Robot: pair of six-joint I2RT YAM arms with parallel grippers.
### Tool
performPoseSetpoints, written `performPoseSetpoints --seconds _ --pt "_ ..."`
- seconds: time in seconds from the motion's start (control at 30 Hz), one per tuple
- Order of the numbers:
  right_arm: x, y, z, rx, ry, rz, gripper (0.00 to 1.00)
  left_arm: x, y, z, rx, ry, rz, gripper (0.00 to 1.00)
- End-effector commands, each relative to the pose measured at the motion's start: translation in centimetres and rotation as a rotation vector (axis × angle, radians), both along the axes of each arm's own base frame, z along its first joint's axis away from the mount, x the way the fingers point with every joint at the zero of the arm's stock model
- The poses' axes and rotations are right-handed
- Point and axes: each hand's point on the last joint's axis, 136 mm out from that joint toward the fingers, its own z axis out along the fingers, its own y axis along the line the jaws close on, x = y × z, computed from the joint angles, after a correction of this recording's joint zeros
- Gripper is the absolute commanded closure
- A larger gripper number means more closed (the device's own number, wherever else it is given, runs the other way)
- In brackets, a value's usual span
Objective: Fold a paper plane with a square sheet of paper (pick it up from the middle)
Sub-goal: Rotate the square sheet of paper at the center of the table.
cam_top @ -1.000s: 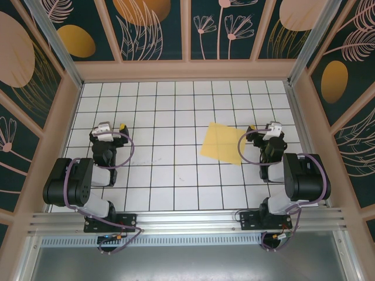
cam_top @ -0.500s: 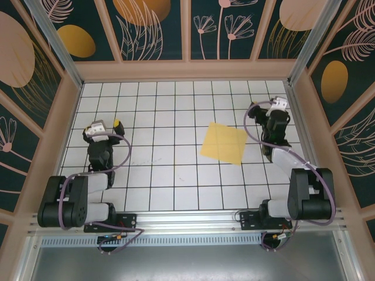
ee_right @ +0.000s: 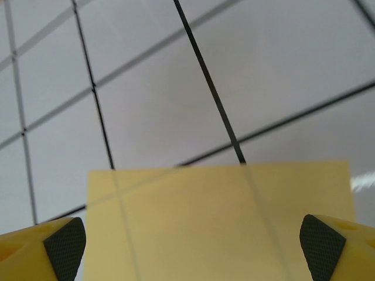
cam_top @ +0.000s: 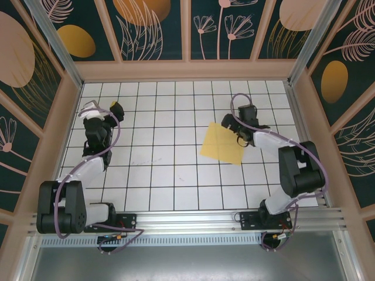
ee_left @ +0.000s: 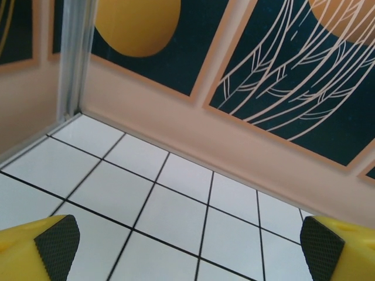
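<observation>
top external: locate paper sheet (cam_top: pixel 221 144) flat on tiled table (cam_top: pixel 164 175), right of centre. note right gripper (cam_top: pixel 232 127) over its far right corner, jaws spread wide, grasping nothing. note left gripper (cam_top: pixel 102 108) well apart, likewise spread, empty.

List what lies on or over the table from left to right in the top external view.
left gripper → square sheet of paper → right arm's elbow joint
</observation>
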Motion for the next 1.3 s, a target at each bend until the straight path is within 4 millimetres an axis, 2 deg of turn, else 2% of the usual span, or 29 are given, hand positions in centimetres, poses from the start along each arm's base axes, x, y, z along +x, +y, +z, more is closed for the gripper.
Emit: performPoseSetpoints --seconds 0.0,0.2,0.3,0.33,0.5,0.57,0.63,0.77,0.87,1.03,1.13,1.27 --pt "-0.1 0.1 -2.0 0.031 0.098 -0.097 0.05 0.7 -0.9 -1.9 -0.072 0.093 -0.051 0.02" --pt "0.5 0.6 -4.2 -0.035 0.15 -0.102 0.05 0.8 -1.7 -2.2 -0.07 0.103 -0.096 0.01" --pt "0.7 1.6 -5.6 -0.066 0.18 -0.05 0.05 0.9 -1.8 -2.4 -0.07 0.109 -0.101 0.02" --pt "0.8 2.2 -6.1 -0.074 0.187 -0.017 0.05 0.9 -1.8 -2.4 -0.07 0.108 -0.104 0.02" --pt "0.9 7.6 -8.3 -0.097 0.233 0.315 0.09 1.0 -2.0 -2.5 -0.072 0.107 -0.116 0.02" --pt "0.8 9.3 -8.2 -0.111 0.221 0.411 0.09 1.0 -2.1 -2.6 -0.076 0.111 -0.121 0.02" --pt "1.2 9.9 -7.2 -0.127 0.193 0.436 0.09 1.0 -2.2 -2.7 -0.077 0.114 -0.127 0.02" --pt "2.6 9.2 -2.7 -0.173 0.126 0.39 0.08 1.0 -2.4 -2.9 -0.082 0.123 -0.136 0.02" --pt "1.9 8.5 -0.9 -0.217 0.124 0.402 0.01 1.0 -2.7 -2.9 -0.086 0.124 -0.153 0.02" --pt "-0.7 7.8 -2.1 -0.276 0.22 0.446 0.01 1.1 -2.9 -3.2 -0.09 0.13 -0.167 0.01" --pt "-1.7 9.2 -2.5 -0.292 0.241 0.506 0.01 1.2 -3.1 -3.4 -0.099 0.133 -0.177 0.02" --pt "-1.8 10.5 -3.3 -0.33 0.263 0.547 0.01 1.3 -3.3 -3.6 -0.109 0.137 -0.185 0.01"
